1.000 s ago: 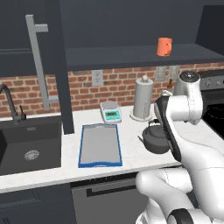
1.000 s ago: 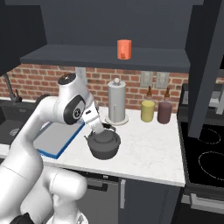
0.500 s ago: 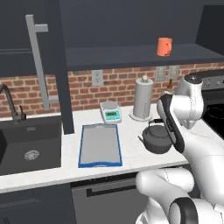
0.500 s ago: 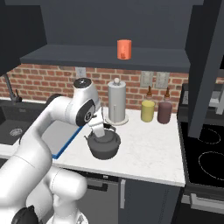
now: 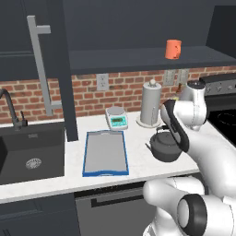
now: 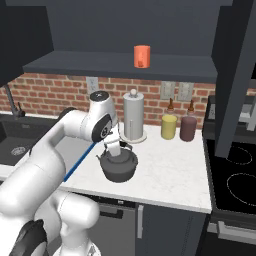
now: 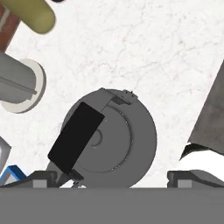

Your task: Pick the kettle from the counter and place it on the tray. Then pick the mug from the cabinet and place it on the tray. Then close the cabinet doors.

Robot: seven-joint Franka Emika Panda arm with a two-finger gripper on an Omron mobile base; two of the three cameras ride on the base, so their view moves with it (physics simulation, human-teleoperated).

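Left base view: the kettle (image 5: 164, 146) sits on the white counter (image 5: 138, 168) at centre right of the frame, just right of the blue-rimmed tray (image 5: 105, 152), which lies flat and bare at centre. The arm bends down over the kettle from the right and hides the claw. The orange mug (image 5: 173, 49) stands on the cabinet shelf (image 5: 138, 59) at upper right. One cabinet door (image 5: 32, 60) hangs open at upper left, its grey bar handle upright. A paper-towel cylinder (image 5: 150, 104) and a small scale (image 5: 116, 118) stand by the brick wall; the black sink (image 5: 30, 154) is at left.

Right base view: the claw (image 6: 116, 154) hangs right over the kettle (image 6: 119, 167) at frame centre. The mug (image 6: 142, 56) sits above on the shelf. A yellow jar (image 6: 169, 127) and a dark red jar (image 6: 188, 128) stand to the right.

Hand view: the kettle (image 7: 107, 139) lies at lower centre, seen from above, its dark handle crossing the lid. The claw's tips stand wide apart at the bottom edge, to either side of the kettle, holding nothing.
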